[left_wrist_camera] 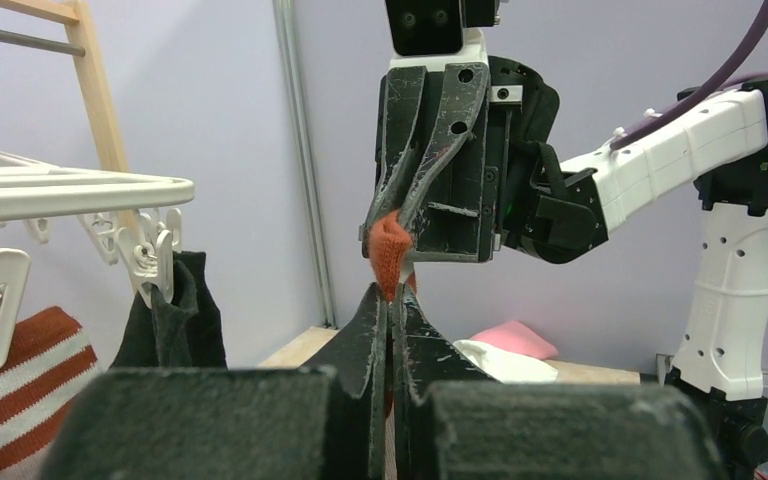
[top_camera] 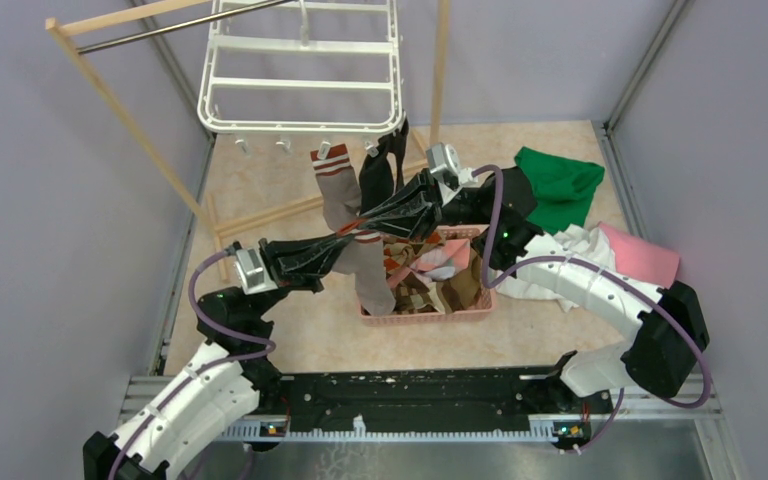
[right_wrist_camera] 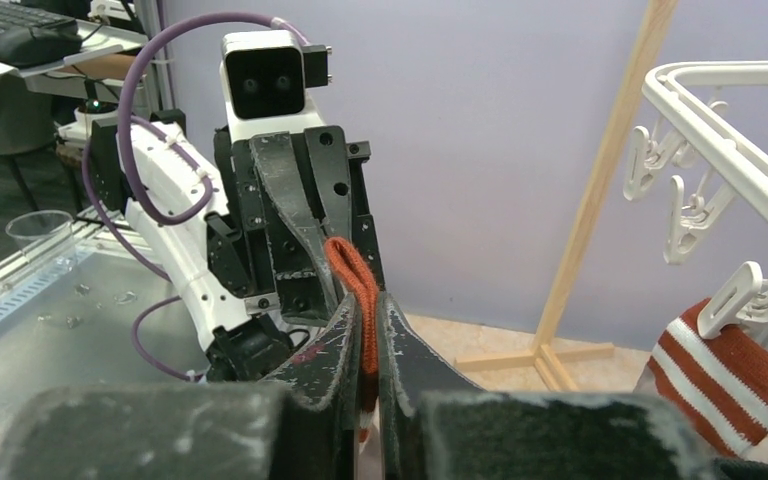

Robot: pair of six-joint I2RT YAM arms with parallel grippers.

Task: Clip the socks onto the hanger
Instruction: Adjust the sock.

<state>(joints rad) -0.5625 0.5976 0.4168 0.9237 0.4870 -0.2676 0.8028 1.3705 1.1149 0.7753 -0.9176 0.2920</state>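
both arms' jaws clamp one orange-cuffed sock [right_wrist_camera: 351, 282].

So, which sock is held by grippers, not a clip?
The grey-brown sock over the pink basket: left gripper and right gripper pinch its cuff. Its twin and the black sock hang from hanger clips.

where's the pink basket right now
In the top view the pink basket sits mid-table, on the near side of the hanger, with the white cloth just to its right.
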